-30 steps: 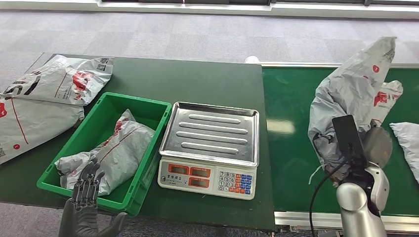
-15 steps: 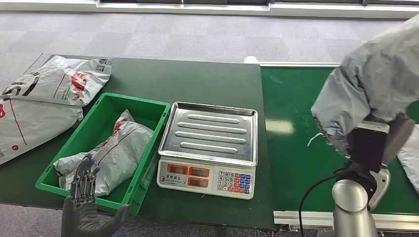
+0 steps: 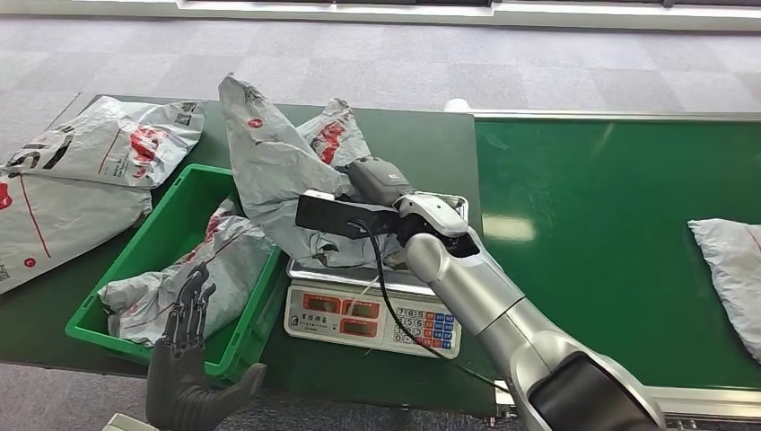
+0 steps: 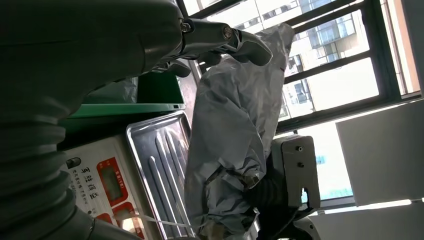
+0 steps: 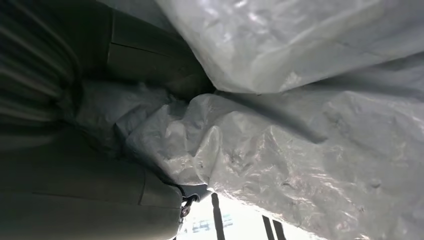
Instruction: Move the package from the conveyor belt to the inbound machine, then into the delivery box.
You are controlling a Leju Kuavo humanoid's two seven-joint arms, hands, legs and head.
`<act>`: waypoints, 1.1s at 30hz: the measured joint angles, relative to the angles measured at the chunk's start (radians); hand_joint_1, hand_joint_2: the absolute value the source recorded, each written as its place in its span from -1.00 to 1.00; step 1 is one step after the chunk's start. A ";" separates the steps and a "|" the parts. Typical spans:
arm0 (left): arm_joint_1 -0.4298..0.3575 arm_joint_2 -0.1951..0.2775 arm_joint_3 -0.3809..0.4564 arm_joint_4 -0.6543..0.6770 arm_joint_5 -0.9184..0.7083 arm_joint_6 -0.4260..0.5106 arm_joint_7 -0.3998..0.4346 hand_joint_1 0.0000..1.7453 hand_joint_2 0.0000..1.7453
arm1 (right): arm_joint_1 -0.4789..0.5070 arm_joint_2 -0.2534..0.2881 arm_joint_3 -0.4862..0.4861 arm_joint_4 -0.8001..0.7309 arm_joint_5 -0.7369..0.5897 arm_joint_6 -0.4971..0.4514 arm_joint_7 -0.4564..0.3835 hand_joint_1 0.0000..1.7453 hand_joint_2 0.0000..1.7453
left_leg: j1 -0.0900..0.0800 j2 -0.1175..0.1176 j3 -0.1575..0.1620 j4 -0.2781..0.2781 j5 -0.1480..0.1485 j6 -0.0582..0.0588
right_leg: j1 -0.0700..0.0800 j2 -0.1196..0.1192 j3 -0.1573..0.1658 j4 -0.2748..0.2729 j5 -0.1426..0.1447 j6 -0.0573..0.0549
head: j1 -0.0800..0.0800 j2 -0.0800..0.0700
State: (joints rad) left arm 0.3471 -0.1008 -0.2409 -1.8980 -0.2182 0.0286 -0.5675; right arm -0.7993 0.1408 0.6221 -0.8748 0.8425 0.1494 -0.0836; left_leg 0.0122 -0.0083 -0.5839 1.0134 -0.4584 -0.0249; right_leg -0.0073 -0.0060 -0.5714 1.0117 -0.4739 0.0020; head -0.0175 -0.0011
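A crumpled grey package (image 3: pixel 278 175) with red print stands upright over the steel tray (image 3: pixel 451 208) of the scale (image 3: pixel 372 316), its lower end down at the tray. My right hand (image 3: pixel 381 184) grips it from the right side, arm stretched across the scale. The right wrist view shows the grey film (image 5: pixel 300 150) bunched against the hand (image 5: pixel 75 175). From the left wrist I see the same package (image 4: pixel 230 115) above the tray (image 4: pixel 160 155). At the table's front edge, beside the green box (image 3: pixel 170 229), my left hand (image 3: pixel 184 359) has its fingers apart and holds nothing.
One grey package (image 3: pixel 224 265) lies in the green box. Two more packages (image 3: pixel 117 144) (image 3: pixel 63 224) lie on the table at far left. On the green conveyor belt (image 3: pixel 592 224) to the right, another package (image 3: pixel 731 269) sits at the edge.
My right arm has swung the package left, from above the conveyor belt to over the scale tray. The left hand has drifted slightly right.
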 joint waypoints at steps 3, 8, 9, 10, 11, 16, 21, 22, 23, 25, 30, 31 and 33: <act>0.001 0.005 -0.003 0.000 0.000 0.004 0.000 -1.00 1.00 | -0.031 0.010 0.030 0.054 0.002 -0.004 0.020 1.00 1.00 | 0.000 0.000 0.000 0.000 0.000 0.000 | 0.000 0.000 0.000 0.000 0.000 0.000 | 0.000 0.000; 0.002 0.008 -0.003 0.000 0.000 0.006 0.000 -1.00 1.00 | -0.074 0.028 0.057 0.131 -0.005 -0.004 0.026 1.00 1.00 | 0.000 0.000 0.000 0.000 0.000 0.000 | 0.000 0.000 0.000 0.000 0.001 0.000 | 0.000 0.000; 0.002 0.008 -0.003 0.000 0.000 0.006 0.000 -1.00 1.00 | -0.079 0.030 0.059 0.140 -0.005 -0.004 0.026 0.74 1.00 | 0.000 0.000 0.000 0.000 0.000 0.000 | 0.000 0.000 0.000 0.000 0.001 0.000 | 0.000 0.000; 0.003 0.009 -0.003 0.000 0.000 0.006 0.000 -1.00 1.00 | -0.083 0.032 0.061 0.149 -0.005 -0.004 0.026 0.26 1.00 | 0.000 0.000 0.000 0.000 0.000 0.000 | 0.000 0.000 0.000 0.000 0.001 0.000 | 0.000 0.000; 0.003 0.009 -0.003 0.000 0.000 0.007 0.000 -1.00 1.00 | -0.087 0.034 0.064 0.157 -0.005 -0.004 0.026 -0.24 1.00 | 0.000 0.000 0.000 0.000 0.000 0.000 | 0.000 0.000 0.000 0.000 0.001 0.000 | 0.000 0.000; 0.005 0.009 -0.003 0.001 -0.003 0.028 0.002 -1.00 1.00 | -0.133 0.052 0.098 0.227 0.010 -0.002 0.051 -1.00 1.00 | 0.000 0.000 0.000 0.000 0.001 -0.001 | 0.000 0.001 -0.001 0.000 0.001 0.000 | 0.000 0.000; 0.016 0.004 -0.003 -0.006 -0.014 0.042 0.009 -1.00 1.00 | -0.217 0.076 0.151 0.311 0.013 0.027 0.083 -1.00 1.00 | 0.000 0.001 0.000 0.000 0.001 -0.001 | 0.000 0.001 -0.001 0.000 0.001 0.000 | 0.000 0.000; 0.018 0.003 -0.003 -0.007 -0.014 0.043 0.009 -1.00 1.00 | -0.232 0.080 0.158 0.323 0.009 0.035 0.083 -1.00 1.00 | 0.000 0.001 0.000 0.000 0.001 -0.001 | 0.000 0.001 -0.001 0.000 0.001 0.000 | 0.000 0.000; 0.019 0.001 -0.003 -0.009 -0.016 0.045 0.010 -1.00 1.00 | -0.246 0.084 0.164 0.333 0.005 0.041 0.081 -1.00 1.00 | 0.000 0.001 0.000 0.000 0.001 -0.001 | 0.000 0.001 -0.001 0.000 0.001 0.000 | 0.000 0.000; 0.021 -0.002 -0.002 -0.012 -0.020 0.048 0.009 -1.00 1.00 | -0.271 0.092 0.176 0.350 -0.010 0.051 0.074 -1.00 1.00 | 0.000 0.001 0.000 0.000 0.001 -0.001 | 0.000 0.001 -0.001 0.000 0.001 0.000 | 0.000 0.000; 0.029 -0.009 0.004 -0.018 -0.032 0.054 0.004 -1.00 1.00 | -0.314 0.102 0.193 0.374 -0.078 0.074 0.036 -1.00 1.00 | 0.000 0.000 0.000 0.000 0.001 -0.001 | 0.000 0.001 -0.001 0.000 0.001 0.000 | 0.000 0.000; 0.031 -0.011 0.008 -0.019 -0.034 0.054 0.001 -1.00 1.00 | -0.319 0.102 0.195 0.376 -0.097 0.080 0.024 -1.00 1.00 | 0.000 0.001 0.000 0.000 0.001 -0.001 | 0.000 0.001 -0.001 0.000 0.001 0.000 | 0.000 0.000; 0.035 -0.013 0.016 -0.020 -0.035 0.051 -0.002 -1.00 1.00 | -0.326 0.102 0.197 0.377 -0.140 0.094 0.001 -1.00 1.00 | 0.000 0.001 0.000 0.000 0.001 -0.001 | 0.000 0.001 -0.001 0.000 0.001 0.000 | 0.000 0.000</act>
State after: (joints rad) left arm 0.3817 -0.1142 -0.2254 -1.9178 -0.2529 0.0798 -0.5699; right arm -1.1251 0.2432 0.8193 -0.4974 0.7028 0.2432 -0.0824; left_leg 0.0121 -0.0078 -0.5838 1.0134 -0.4577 -0.0254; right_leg -0.0070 -0.0054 -0.5721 1.0117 -0.4726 0.0016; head -0.0175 -0.0011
